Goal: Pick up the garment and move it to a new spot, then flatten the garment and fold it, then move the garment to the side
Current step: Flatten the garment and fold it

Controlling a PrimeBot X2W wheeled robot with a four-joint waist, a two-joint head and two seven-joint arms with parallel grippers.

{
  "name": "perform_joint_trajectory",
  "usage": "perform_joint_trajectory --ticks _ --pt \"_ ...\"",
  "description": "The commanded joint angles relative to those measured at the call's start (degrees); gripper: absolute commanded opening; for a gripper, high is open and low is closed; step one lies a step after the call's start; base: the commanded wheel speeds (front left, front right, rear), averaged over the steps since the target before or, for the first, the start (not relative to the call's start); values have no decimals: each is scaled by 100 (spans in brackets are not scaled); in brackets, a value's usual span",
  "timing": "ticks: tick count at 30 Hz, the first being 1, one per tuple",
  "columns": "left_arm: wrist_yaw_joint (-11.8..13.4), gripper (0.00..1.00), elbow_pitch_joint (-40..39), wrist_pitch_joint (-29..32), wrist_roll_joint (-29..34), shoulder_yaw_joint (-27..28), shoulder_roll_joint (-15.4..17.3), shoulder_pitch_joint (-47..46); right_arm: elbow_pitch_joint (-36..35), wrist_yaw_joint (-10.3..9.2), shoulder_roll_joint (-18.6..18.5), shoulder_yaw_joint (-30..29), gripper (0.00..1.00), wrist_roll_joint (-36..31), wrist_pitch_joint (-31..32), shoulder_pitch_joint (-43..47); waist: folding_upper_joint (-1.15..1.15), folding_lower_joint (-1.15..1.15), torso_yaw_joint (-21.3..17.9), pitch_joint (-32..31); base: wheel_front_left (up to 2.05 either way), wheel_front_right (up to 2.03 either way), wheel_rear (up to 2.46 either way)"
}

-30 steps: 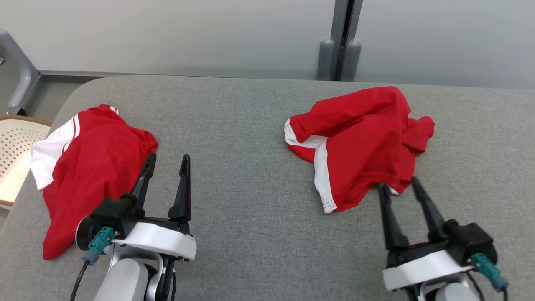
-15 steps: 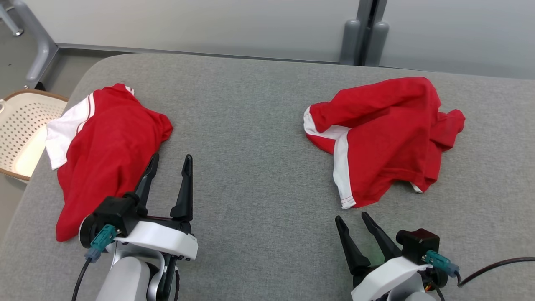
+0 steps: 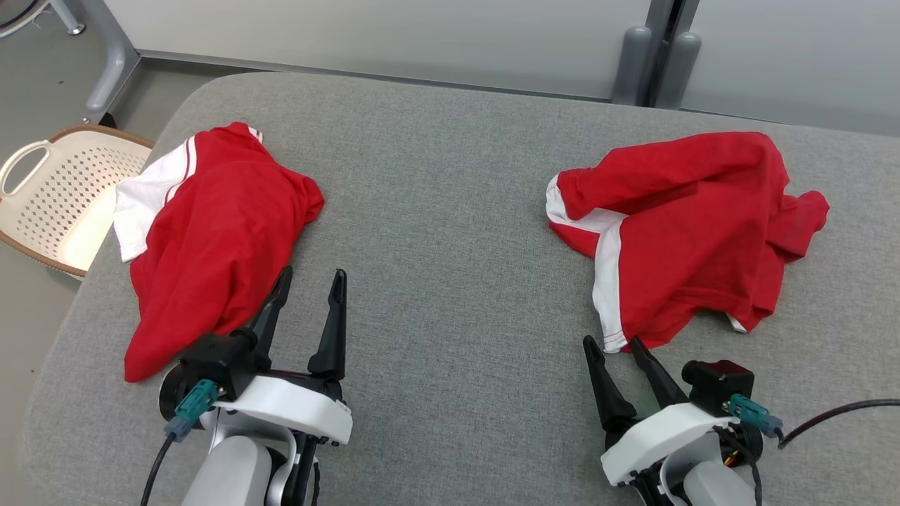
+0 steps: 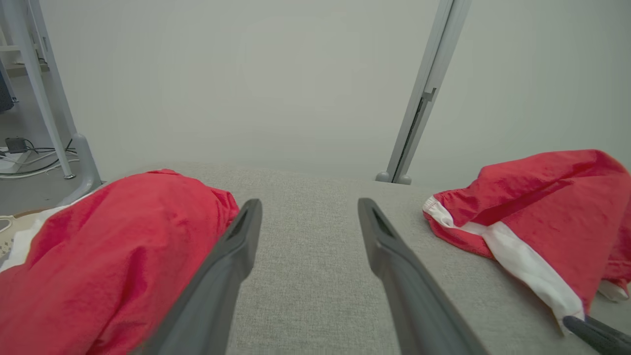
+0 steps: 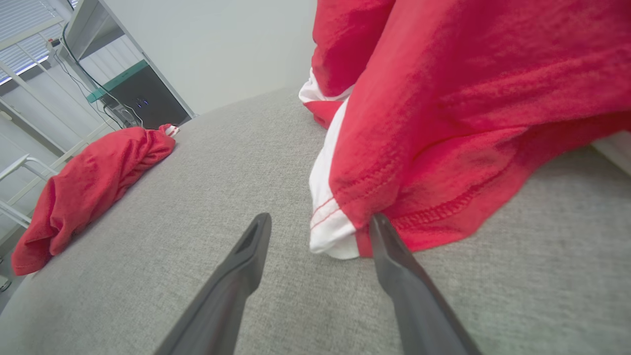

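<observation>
Head view: the camera has swung, so the whole scene sits differently in the picture. Measured against the cloth, though, the right end effector has changed its aim. A second ago its tips were at the near hem of the crumpled garment, past the white stripe. It then drew clear of the cloth, and now its tips stand at the stripe's near corner. Its fingers are spread wide and hold nothing. The garment lies on the grey surface, running from 12 to 2 o'clock of the tips. I read this as a fresh line-up for the first pick, so the lift is not yet begun.

The left end effector is just as wide and empty. Its spot beside the other garment, which lies at its 10 o'clock near the basket, is now a little lower and nearer to me.

Left wrist view: the left end effector points over bare surface. The other garment lies against its 9 o'clock finger, and the crumpled garment is well apart at 2 o'clock.

Right wrist view: the right end effector gapes wide, with the white corner lying between its tips — right up against the 3 o'clock finger. The rest of the crumpled garment heaps away toward 1 o'clock. Closing here would likely pinch that hem corner.
</observation>
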Motion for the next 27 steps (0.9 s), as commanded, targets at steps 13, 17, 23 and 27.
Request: perform_joint_trajectory --ticks 13,17,23,27 --pt "67 100 43 -12 -16 4 15 -87 334 0 -28 -33 0 -142 -53 -233 0 0 -203 -25 0 0 0" --pt "24 100 63 -12 17 57 14 -40 47 1 -119 -256 0 -404 -56 -29 0 0 -455 -141 0 0 0" --pt "-46 100 138 -13 19 -2 15 -43 -271 1 -621 -555 0 -662 -57 410 0 0 -935 -279 0 0 0" --pt "-28 100 302 -13 44 -66 17 -95 -465 1 -989 -698 0 -686 -58 612 0 0 -1282 -328 0 0 0"
